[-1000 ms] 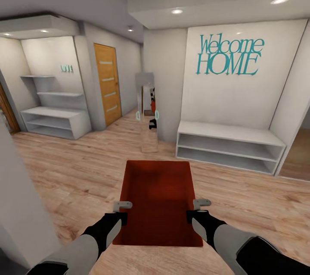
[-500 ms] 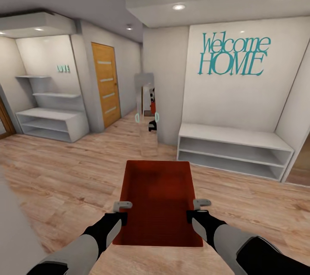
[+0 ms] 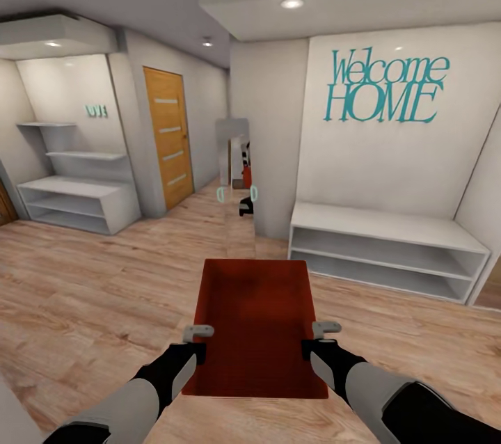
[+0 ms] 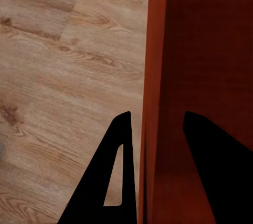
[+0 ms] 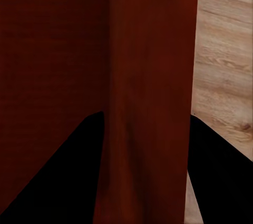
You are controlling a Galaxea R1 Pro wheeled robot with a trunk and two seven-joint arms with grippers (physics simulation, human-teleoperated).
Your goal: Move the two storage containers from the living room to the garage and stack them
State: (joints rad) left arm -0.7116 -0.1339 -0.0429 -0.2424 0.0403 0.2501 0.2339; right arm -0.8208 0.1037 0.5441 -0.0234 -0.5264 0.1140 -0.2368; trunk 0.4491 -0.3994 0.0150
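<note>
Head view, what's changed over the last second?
The camera has shifted: the white bench, the Welcome HOME lettering and the wooden door sit differently in frame, so the robot is moving. The container stays gripped by the left gripper and right gripper.

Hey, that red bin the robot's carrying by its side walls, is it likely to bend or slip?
The storage container probably stays stiff: its walls look straight where the left gripper and right gripper each straddle one. Its smooth, tapered sides could slip. It looks empty, so likely light.
</note>
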